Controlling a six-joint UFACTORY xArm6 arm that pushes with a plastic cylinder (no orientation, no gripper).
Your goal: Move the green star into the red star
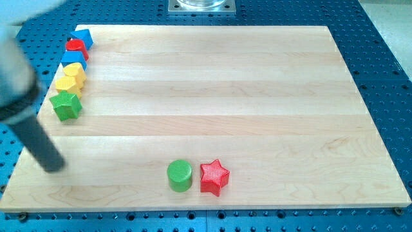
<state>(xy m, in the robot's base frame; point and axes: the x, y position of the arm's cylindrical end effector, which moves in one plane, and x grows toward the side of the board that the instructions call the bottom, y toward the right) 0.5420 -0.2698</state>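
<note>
The green star (66,105) lies near the board's left edge, at the bottom of a column of blocks. The red star (214,177) lies near the view's bottom, middle, with a green cylinder (179,176) touching or almost touching its left side. My tip (55,165) rests on the board at the view's lower left, below the green star and slightly left of it, about a block's length or more apart from it. The rod runs up-left out of the view.
Above the green star, along the left edge, stand a yellow block (67,82), a second yellow block (76,71), a blue block (73,59), a red cylinder (76,47) and a blue block (83,37). The wooden board (212,96) lies on a blue perforated table.
</note>
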